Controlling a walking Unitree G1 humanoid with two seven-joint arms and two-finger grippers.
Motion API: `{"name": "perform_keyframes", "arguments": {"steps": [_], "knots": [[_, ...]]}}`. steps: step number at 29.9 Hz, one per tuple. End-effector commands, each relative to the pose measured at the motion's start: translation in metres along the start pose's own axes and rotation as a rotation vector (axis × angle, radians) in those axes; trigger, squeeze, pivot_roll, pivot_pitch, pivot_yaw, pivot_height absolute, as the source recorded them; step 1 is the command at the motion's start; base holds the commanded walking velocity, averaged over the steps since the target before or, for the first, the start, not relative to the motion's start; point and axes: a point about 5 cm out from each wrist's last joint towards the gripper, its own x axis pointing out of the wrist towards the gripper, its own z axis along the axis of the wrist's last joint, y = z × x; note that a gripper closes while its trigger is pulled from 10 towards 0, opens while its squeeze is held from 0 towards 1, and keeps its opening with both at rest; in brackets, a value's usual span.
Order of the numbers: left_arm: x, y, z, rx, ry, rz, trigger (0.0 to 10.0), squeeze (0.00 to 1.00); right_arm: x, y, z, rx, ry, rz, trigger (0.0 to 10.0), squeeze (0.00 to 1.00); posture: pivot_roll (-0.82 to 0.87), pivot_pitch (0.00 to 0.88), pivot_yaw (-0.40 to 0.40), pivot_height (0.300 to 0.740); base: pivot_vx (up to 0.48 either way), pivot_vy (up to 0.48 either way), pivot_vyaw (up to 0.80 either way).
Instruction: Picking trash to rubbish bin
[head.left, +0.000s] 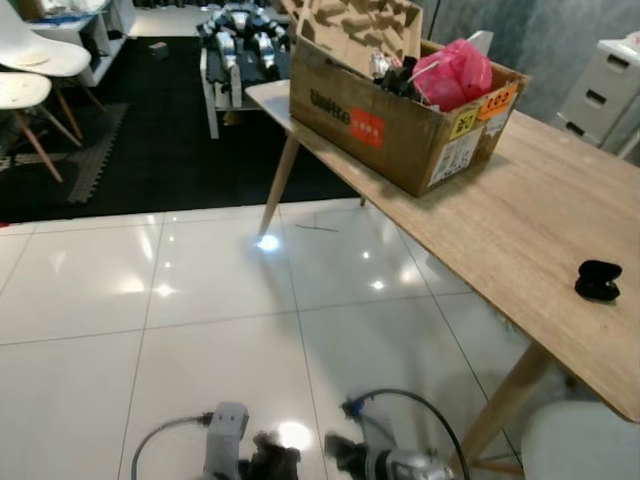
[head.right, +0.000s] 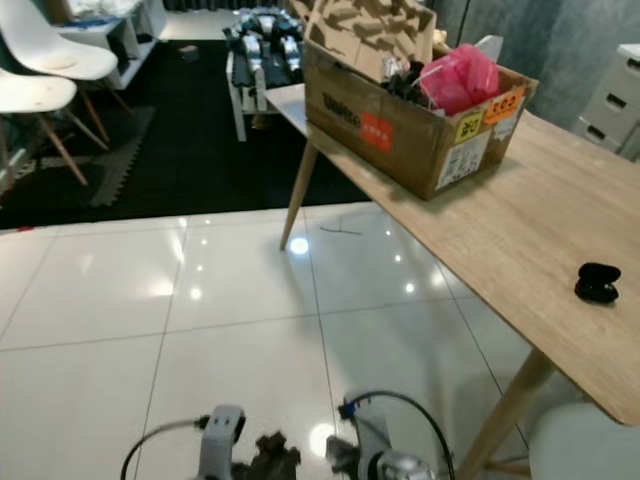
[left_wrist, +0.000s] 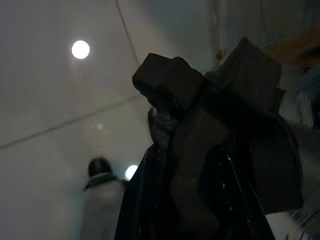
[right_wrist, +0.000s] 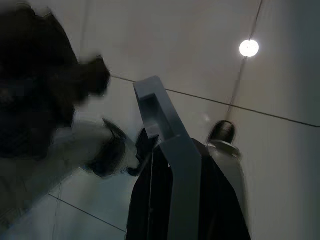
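Our left gripper (left_wrist: 200, 150) clamps dark crumpled trash (left_wrist: 210, 100) between its fingers; whether our right gripper (right_wrist: 165, 150) is open, we cannot tell.

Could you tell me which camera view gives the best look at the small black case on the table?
The right eye view: the black case sits whole on the wooden table, clear of the frame edge. The left eye view shows it similarly; both wrist views face the floor.

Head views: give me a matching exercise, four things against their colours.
Things:
1. box
2. bag
3. case
4. chair

Colours:
A. black
B. white
C. brown
D. pink

Pairs: 1-C, 2-D, 3-A, 4-B
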Motion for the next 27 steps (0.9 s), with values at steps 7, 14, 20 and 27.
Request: {"name": "perform_keyframes", "arguments": {"steps": [7,14,20,27], "knots": [[-0.0016,-0.0009,-0.0109,0.002,0.029,-0.004,10.0,0.00,0.0004,0.0004,0.0028,-0.005,-0.008,0.000,10.0,0.00,0.06,0.083,-0.009,0.740,0.433,0.000,0.00],[-0.0015,-0.0018,-0.0123,0.004,0.033,-0.008,10.0,0.00,0.0003,0.0005,0.0026,-0.006,-0.011,0.002,10.0,0.00,0.06,0.084,-0.009,0.740,0.433,0.000,0.00],[-0.0014,-0.0025,-0.0134,0.005,0.036,-0.011,10.0,0.00,0.0003,0.0006,0.0023,-0.010,-0.012,0.003,10.0,0.00,0.06,0.084,-0.011,0.740,0.431,0.000,0.00],[-0.0014,-0.0037,-0.0158,0.004,0.041,-0.015,10.0,0.00,-0.0003,-0.0005,0.0007,-0.012,-0.010,0.001,10.0,0.00,0.06,0.089,-0.013,0.740,0.434,0.000,0.00]]}}
